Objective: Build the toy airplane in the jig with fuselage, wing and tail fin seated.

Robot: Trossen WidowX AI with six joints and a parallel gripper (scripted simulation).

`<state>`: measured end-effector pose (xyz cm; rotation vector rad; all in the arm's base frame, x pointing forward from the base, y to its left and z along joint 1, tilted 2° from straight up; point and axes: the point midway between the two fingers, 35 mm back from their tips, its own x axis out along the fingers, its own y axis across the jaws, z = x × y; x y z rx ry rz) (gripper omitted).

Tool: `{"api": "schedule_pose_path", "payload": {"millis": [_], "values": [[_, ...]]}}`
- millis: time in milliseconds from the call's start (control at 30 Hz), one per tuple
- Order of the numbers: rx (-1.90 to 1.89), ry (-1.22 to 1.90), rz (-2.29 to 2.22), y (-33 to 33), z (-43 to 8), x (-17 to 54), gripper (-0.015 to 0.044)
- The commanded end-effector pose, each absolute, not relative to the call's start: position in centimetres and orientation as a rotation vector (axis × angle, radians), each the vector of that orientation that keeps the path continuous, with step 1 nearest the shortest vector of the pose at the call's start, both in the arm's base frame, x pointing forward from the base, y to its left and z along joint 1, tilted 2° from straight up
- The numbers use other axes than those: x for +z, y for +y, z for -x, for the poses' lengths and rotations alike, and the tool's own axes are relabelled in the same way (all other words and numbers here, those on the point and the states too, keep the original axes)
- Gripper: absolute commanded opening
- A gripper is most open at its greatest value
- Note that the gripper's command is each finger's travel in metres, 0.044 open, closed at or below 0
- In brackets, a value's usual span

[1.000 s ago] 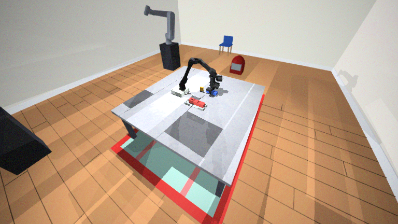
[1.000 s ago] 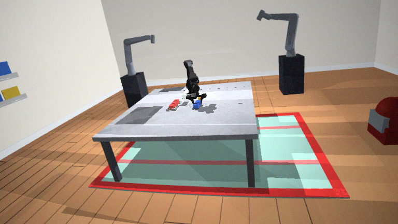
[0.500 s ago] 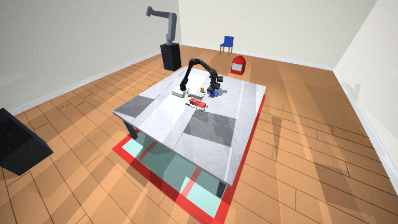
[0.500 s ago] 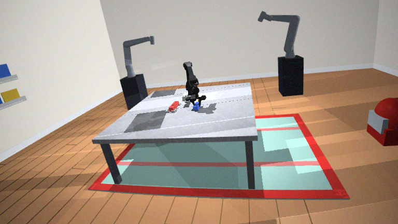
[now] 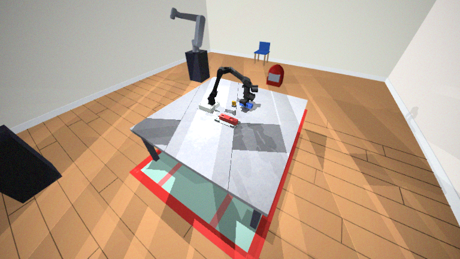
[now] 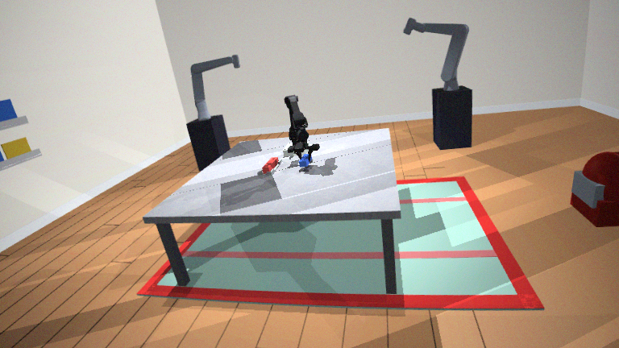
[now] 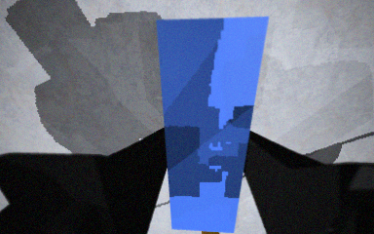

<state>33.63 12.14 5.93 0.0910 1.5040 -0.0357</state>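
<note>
You have the blue wing (image 5: 247,105) (image 6: 304,160) (image 7: 209,73) pinched between the fingers (image 5: 243,101) (image 6: 298,152), one on each long side. In your wrist view the wing runs lengthwise from the far edge of the picture toward the near one, and the fingers meet it on the near half. From these angles you can't tell whether its underside touches the tabletop (image 5: 203,141) (image 6: 319,203) or is just off it.

Your red fuselage (image 5: 228,119) (image 6: 270,164) lies lengthwise in the pale cradle (image 5: 233,126) (image 6: 261,172), well apart from the wing. In the top view it is nearer than the wing and to its left; in the exterior view it is on the left. It looks level, but you can't tell at this size whether it sits fully down. The wing is off the fuselage, so that joint is still to be made.

The yellow tail fin (image 5: 233,103) stands on the tabletop, also off the fuselage. In the top view you find it left of the wing, between the wing and the white base block (image 5: 207,108) of the arm. At the near edge of your wrist view, a brownish sliver shows just past the wing's end; too little of it shows for you to name it.

Your black arm (image 5: 217,83) (image 6: 296,111) arches up from its base and bends down over the wing.
</note>
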Motion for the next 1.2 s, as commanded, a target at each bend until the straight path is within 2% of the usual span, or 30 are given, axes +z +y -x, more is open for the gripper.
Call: {"api": "schedule_pose_path", "payload": {"millis": [0,800,1167], "values": [[-0.032,1.489,-0.101,12.3,-33.9,8.0,0.0],[-0.041,1.517,-0.082,12.0,-32.8,15.3,0.0],[-0.093,1.516,-0.134,10.9,-33.0,15.3,0.0]]}}
